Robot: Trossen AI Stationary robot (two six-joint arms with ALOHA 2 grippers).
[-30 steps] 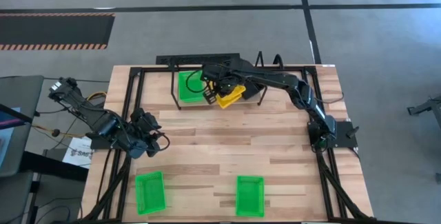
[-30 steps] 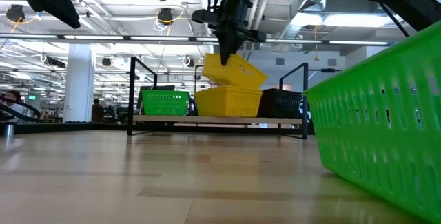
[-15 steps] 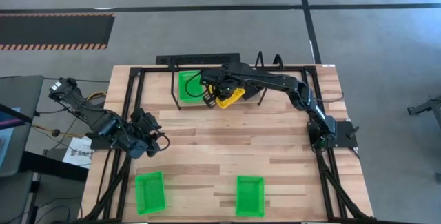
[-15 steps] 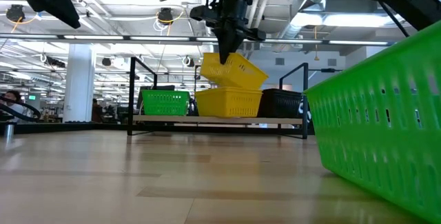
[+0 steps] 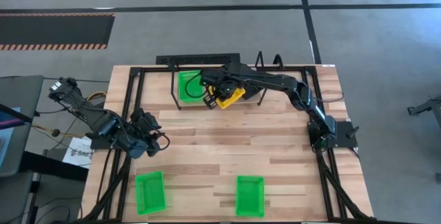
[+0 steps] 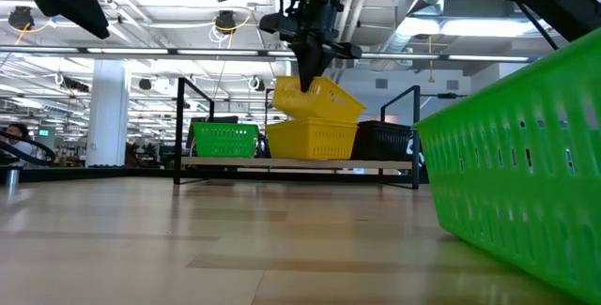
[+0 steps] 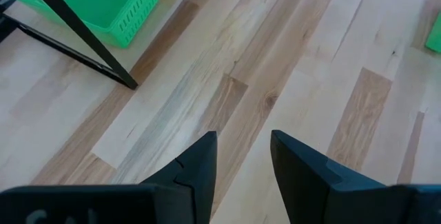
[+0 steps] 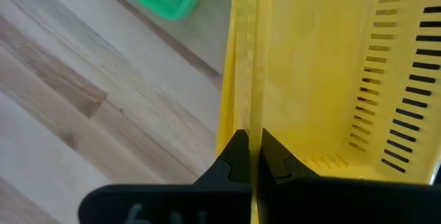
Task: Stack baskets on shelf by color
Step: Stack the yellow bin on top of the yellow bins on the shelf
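Observation:
On the shelf (image 6: 282, 162) at the table's far side stand a green basket (image 6: 223, 139), a yellow basket (image 6: 312, 139) and a black basket (image 6: 383, 140). My right gripper (image 6: 307, 78) hangs over the middle one, shut on a second yellow basket (image 6: 319, 99) that tilts just above it. In the high view this held yellow basket (image 5: 232, 95) shows beside the shelf's green basket (image 5: 187, 86). My left gripper (image 7: 240, 156) is open and waits well above the table's left part (image 5: 148, 140). My right gripper pinches the held yellow basket by the rim of one side wall (image 8: 253, 124), one finger inside the basket and one outside. The fingers come from above, pointing down. The basket hangs tilted, its gripped end (image 6: 282, 84) higher; whether its underside touches the yellow basket below I cannot tell.
Two more green baskets lie near the table's near edge, one toward the left (image 5: 149, 191) and one at the middle (image 5: 250, 195); the latter fills the low view's right side (image 6: 526, 183). Black frame rails (image 5: 131, 107) run along the table's sides. Bare wood lies between the shelf and the near baskets.
My right gripper has sunk a little and shifted slightly toward the table's left, carrying the tilted yellow basket closer onto the yellow basket on the shelf. It has stayed shut on the rim.

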